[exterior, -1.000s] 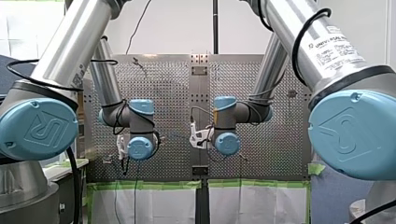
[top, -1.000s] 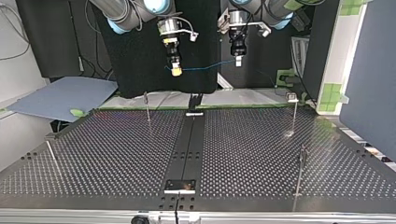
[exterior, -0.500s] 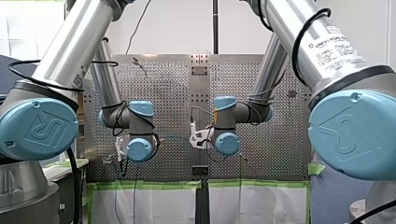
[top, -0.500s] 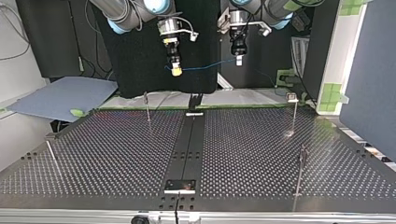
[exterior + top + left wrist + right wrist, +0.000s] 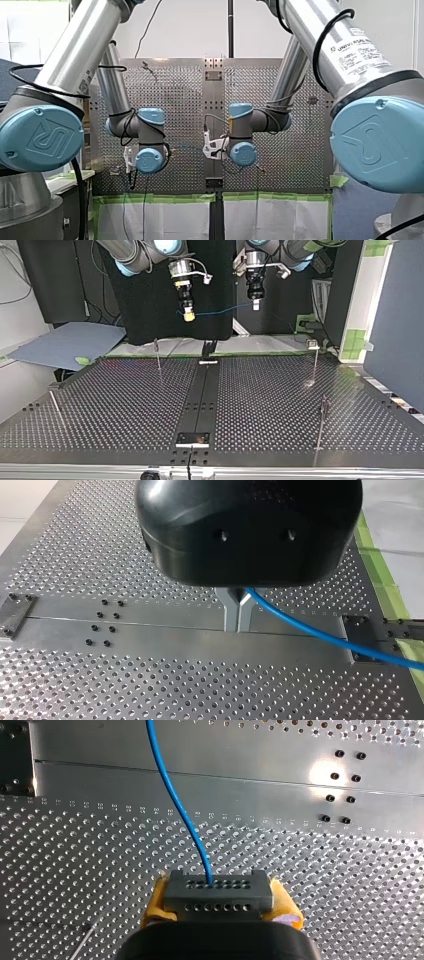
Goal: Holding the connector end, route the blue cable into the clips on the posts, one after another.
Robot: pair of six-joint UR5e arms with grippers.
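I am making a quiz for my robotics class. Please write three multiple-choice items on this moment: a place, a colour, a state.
1. Where is the blue cable? A: in the air between both end effectors. B: on the table. C: in a clip.
2. The right end effector's pads are: A: red. B: yellow. C: green.
3. The left end effector is: A: wide open. B: shut on a post. C: shut on the cable.
Key: 1 A, the top view shows it hanging between them; 2 B, yellow flanks the connector; 3 C, its fingers pinch the cable.
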